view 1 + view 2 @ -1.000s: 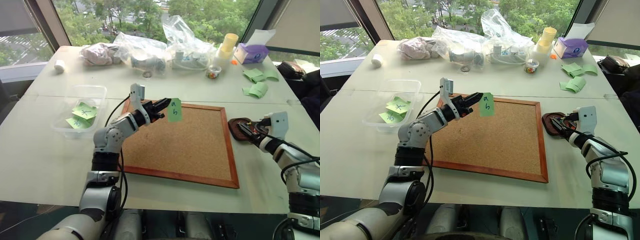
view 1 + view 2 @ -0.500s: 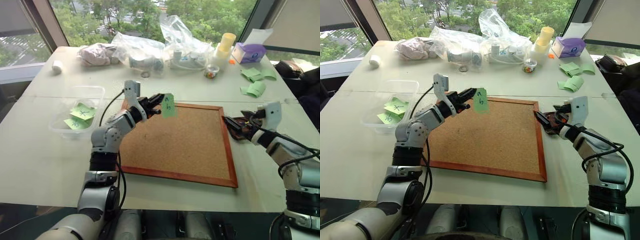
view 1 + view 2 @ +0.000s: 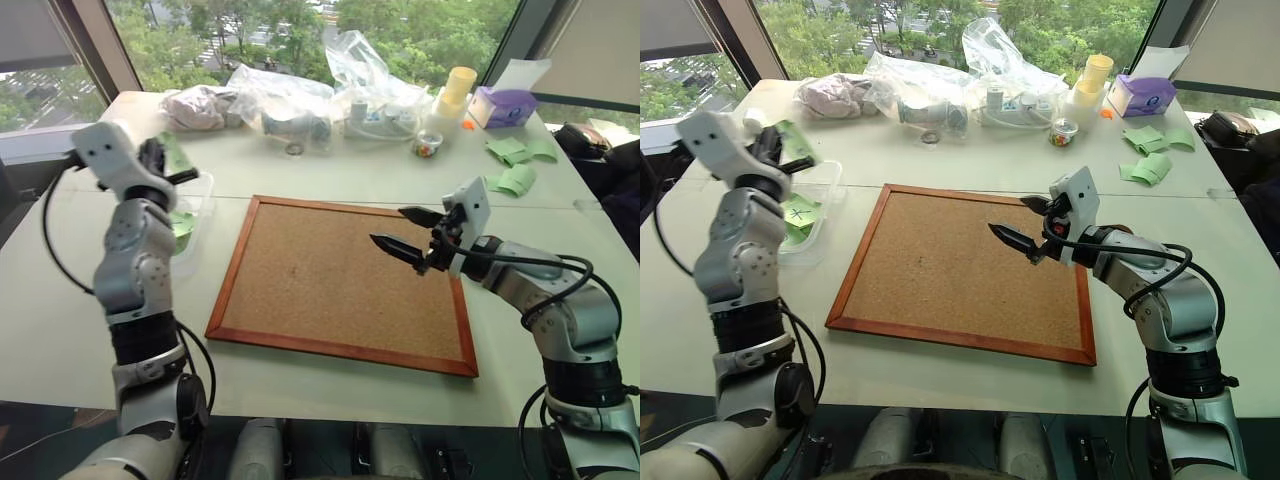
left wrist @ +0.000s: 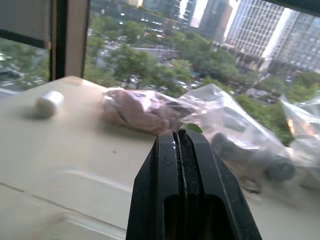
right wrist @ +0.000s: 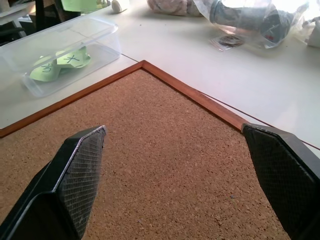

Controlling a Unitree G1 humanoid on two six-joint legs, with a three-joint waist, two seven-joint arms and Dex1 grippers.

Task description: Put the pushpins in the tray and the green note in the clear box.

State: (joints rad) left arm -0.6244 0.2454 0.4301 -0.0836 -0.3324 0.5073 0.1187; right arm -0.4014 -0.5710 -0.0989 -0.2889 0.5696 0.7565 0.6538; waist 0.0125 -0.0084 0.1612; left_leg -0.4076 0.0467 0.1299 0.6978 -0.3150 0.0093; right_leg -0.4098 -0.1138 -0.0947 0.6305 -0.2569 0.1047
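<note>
**Left jaws pinched on the green note, right jaws spread wide**

Jaws of the left gripper [image 3: 777, 152] are pressed tight together on the green note [image 3: 792, 142], holding it in the air above the far end of the clear box [image 3: 196, 212]. The left wrist view shows the two fingers [image 4: 187, 165] closed flat against each other with a sliver of green at their tips. Jaws of the right gripper [image 3: 404, 229] stand fully apart with nothing between them, hovering over the right part of the corkboard [image 3: 330, 290]; its two fingers [image 5: 75, 175] frame bare cork in the right wrist view.

The clear box sits on the bench [image 3: 80, 300] just left of the corkboard, and two green notes [image 5: 60, 65] lie inside it, one marked with an X. One corkboard is on the bench, with no pins visible on its surface. At the far right, a few loose green papers [image 3: 515, 165] lie near one purple tissue box [image 3: 505, 105]. Several clear bags [image 3: 330, 95] are heaped along the window side.
</note>
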